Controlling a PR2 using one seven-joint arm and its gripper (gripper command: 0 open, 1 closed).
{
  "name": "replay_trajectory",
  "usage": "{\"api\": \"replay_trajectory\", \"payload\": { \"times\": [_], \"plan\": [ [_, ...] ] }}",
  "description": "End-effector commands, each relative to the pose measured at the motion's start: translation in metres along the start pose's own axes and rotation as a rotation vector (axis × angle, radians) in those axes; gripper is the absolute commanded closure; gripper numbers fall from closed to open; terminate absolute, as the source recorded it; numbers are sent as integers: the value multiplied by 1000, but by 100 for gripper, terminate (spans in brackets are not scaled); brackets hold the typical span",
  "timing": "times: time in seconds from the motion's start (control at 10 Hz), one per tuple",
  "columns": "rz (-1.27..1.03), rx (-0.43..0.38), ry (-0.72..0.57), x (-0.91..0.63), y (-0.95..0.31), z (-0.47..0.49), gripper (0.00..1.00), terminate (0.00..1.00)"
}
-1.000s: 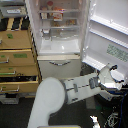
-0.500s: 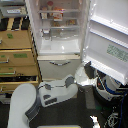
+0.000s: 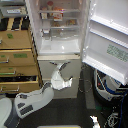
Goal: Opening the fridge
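Observation:
The white fridge (image 3: pixel 59 49) stands in the middle of the exterior view with its large upper door (image 3: pixel 106 37) swung wide open toward the view's right. A green sticker (image 3: pixel 116 51) shows on the door. Shelves with food items (image 3: pixel 57 15) are visible inside. My arm (image 3: pixel 35 100) reaches up from the lower left, and my gripper (image 3: pixel 63 67) hovers in front of the lower drawer (image 3: pixel 47 67), apart from the open door. The frame is too blurred to tell how its fingers are set, and nothing shows between them.
A tan wooden drawer cabinet (image 3: pixel 17 57) stands right beside the fridge on the view's left. Under the open door sits a blue and white round object (image 3: pixel 106 84). Cables (image 3: pixel 110 117) lie on the dark floor at the lower right.
My arm has drawn back from the open door on the view's right to the front of the lower drawer. The door stays wide open.

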Motion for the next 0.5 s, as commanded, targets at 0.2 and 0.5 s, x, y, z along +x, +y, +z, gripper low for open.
{"api": "replay_trajectory", "payload": {
  "times": [0.2,0.5],
  "plan": [
    [336,51,-99,-397,89,-26,0,0],
    [432,37,-119,-425,88,-36,0,100]
  ]
}}
